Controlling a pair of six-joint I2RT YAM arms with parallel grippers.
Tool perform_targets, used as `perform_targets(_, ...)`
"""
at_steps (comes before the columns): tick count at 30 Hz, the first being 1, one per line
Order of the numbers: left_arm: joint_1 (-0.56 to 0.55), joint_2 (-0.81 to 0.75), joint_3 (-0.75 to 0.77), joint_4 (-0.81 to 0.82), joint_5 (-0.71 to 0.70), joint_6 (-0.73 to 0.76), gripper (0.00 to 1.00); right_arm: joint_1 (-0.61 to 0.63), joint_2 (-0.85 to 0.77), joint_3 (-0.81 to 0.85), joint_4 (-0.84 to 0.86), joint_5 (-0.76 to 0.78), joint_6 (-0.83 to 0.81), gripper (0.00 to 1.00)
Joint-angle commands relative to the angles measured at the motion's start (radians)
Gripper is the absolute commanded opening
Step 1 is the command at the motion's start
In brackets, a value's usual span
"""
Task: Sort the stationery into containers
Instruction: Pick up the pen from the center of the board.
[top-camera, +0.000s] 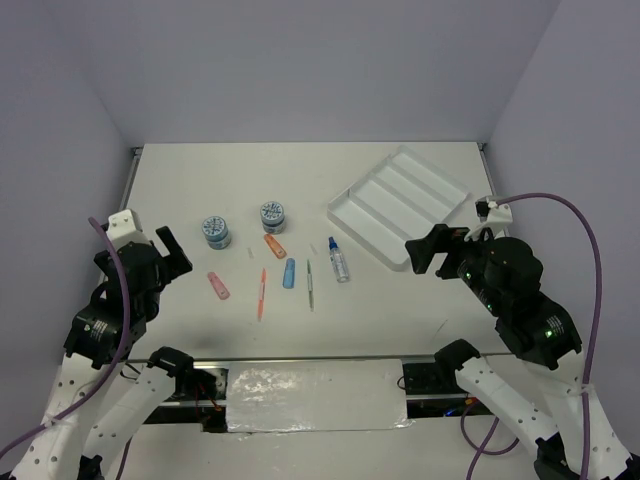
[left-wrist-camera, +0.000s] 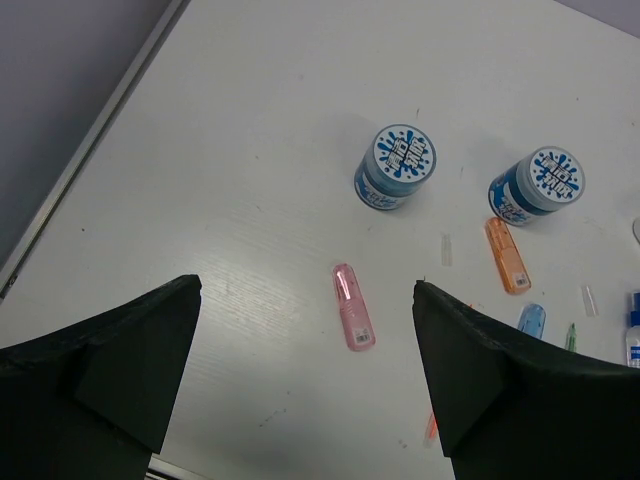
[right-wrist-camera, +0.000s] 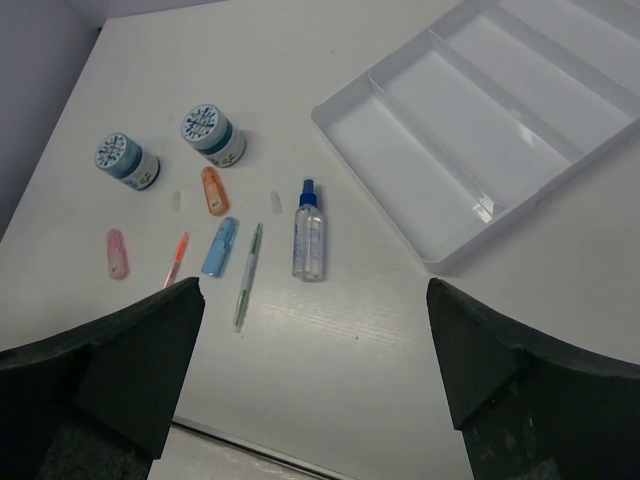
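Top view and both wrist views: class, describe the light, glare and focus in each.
Top view: even light, faint shadows, glare on the shiny strip at the bottom. Left wrist view: pink capsule sharp, the dark fingers show little detail. Right wrist view: white tray bright, dividers clear.

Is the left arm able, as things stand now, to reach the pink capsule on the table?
Probably yes. The left gripper is open, and the pink capsule lies flat just ahead, on its own. Nothing stands between them; the nearest tub is farther back.
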Motion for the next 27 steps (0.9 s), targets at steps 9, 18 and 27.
perform_targets(9, 0.011, 0.004, 0.007, 0.044, 0.007, 0.005, 0.99, 0.029, 0.176, 0.014, 0.164, -0.278, 0.084, 1.0)
perform_targets(18, 0.031, -0.001, -0.001, 0.047, 0.012, 0.006, 0.99, 0.466, 0.751, 0.198, 0.251, 0.11, 0.19, 0.98)
perform_targets(27, 0.031, -0.001, -0.007, 0.057, 0.03, 0.012, 0.99, 0.478, 1.09, 0.207, 0.29, 0.199, 0.274, 0.58)
